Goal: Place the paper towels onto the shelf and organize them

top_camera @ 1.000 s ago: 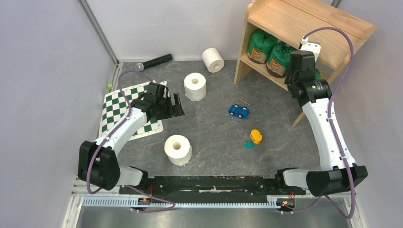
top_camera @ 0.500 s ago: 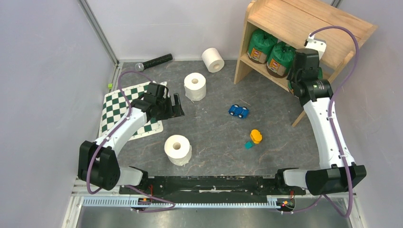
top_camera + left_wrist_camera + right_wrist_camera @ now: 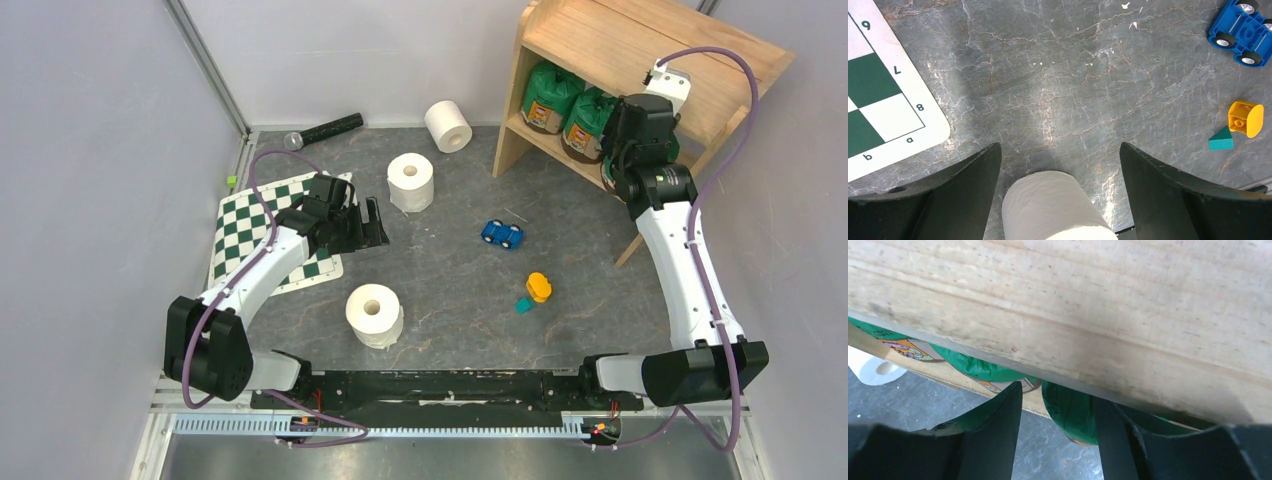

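Observation:
The wooden shelf [image 3: 640,40] stands at the back right; its board [image 3: 1098,305] fills the right wrist view. Two green-wrapped rolls [image 3: 548,95] [image 3: 588,118] sit on its lower tier. My right gripper [image 3: 615,150] reaches under the top board. In its wrist view it [image 3: 1057,392] is open, with a third green roll [image 3: 1070,410] just beyond the fingertips and floor showing beside it. Three bare white rolls lie on the floor [image 3: 448,125] [image 3: 410,182] [image 3: 374,313]. My left gripper [image 3: 372,222] is open and empty [image 3: 1060,147]; the near white roll [image 3: 1053,207] shows below it, untouched.
A green-white checkerboard mat [image 3: 265,235] lies under my left arm. A black microphone [image 3: 325,129] lies by the back wall. A blue toy car [image 3: 501,234], a yellow block [image 3: 539,287] and a teal block [image 3: 523,305] lie mid-floor.
My right wrist has shifted a little up and to the right, along the shelf. The left arm and the white rolls have not moved.

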Available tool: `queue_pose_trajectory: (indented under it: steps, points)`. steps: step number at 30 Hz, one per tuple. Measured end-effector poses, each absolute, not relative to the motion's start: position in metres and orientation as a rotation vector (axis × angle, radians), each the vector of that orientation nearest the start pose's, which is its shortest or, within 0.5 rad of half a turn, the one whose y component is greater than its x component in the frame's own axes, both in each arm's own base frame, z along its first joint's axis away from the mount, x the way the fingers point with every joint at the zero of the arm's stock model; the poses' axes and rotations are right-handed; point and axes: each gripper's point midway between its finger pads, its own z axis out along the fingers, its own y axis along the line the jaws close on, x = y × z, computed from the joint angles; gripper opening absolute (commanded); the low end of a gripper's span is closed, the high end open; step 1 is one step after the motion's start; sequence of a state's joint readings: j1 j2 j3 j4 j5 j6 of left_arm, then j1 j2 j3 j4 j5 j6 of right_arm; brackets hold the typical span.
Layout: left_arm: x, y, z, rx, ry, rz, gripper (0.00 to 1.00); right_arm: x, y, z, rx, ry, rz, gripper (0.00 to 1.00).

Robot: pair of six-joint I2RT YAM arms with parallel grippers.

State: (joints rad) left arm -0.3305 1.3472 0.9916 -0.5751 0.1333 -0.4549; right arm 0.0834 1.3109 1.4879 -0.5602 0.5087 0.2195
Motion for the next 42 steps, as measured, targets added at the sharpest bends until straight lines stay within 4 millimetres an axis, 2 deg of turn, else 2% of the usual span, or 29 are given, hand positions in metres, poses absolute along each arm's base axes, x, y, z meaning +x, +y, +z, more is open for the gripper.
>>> queue_pose_trajectory:
  steps: [6, 11, 13, 14, 15, 19, 22, 26, 31, 36, 42]
  points:
    - [0.297, -0.146, 0.123, -0.103, 2.557, -0.482, 0.93, 0.392, -0.044, 0.354, 0.458, 1.826, -0.272, 0.66]
    - [0.296, -0.145, 0.122, -0.104, 2.563, -0.479, 0.93, 0.390, -0.038, 0.365, 0.430, 1.784, -0.217, 0.78]
    - [0.295, -0.145, 0.121, -0.104, 2.566, -0.478, 0.93, 0.385, -0.035, 0.373, 0.404, 1.761, -0.191, 0.85]
    - [0.295, -0.145, 0.121, -0.105, 2.569, -0.477, 0.93, 0.382, -0.034, 0.377, 0.390, 1.750, -0.181, 0.94]
    - [0.294, -0.145, 0.121, -0.105, 2.572, -0.476, 0.93, 0.377, -0.031, 0.383, 0.363, 1.734, -0.161, 0.98]
    - [0.293, -0.144, 0.122, -0.106, 2.573, -0.475, 0.93, 0.356, -0.018, 0.400, 0.248, 1.683, -0.099, 0.98]
    - [0.293, -0.144, 0.123, -0.107, 2.567, -0.476, 0.93, 0.340, -0.005, 0.400, 0.152, 1.666, -0.046, 0.98]
    - [0.295, -0.144, 0.128, -0.106, 2.556, -0.480, 0.93, 0.329, 0.006, 0.383, 0.074, 1.698, -0.002, 0.98]
    - [0.296, -0.144, 0.136, -0.104, 2.535, -0.486, 0.93, 0.329, 0.015, 0.340, 0.033, 1.842, 0.032, 0.98]
    - [0.295, -0.144, 0.143, -0.102, 2.522, -0.490, 0.94, 0.329, 0.015, 0.304, 0.050, 1.982, 0.027, 0.98]
    - [0.293, -0.143, 0.142, -0.103, 2.531, -0.486, 0.94, 0.336, 0.008, 0.282, 0.077, 2.060, -0.002, 0.98]
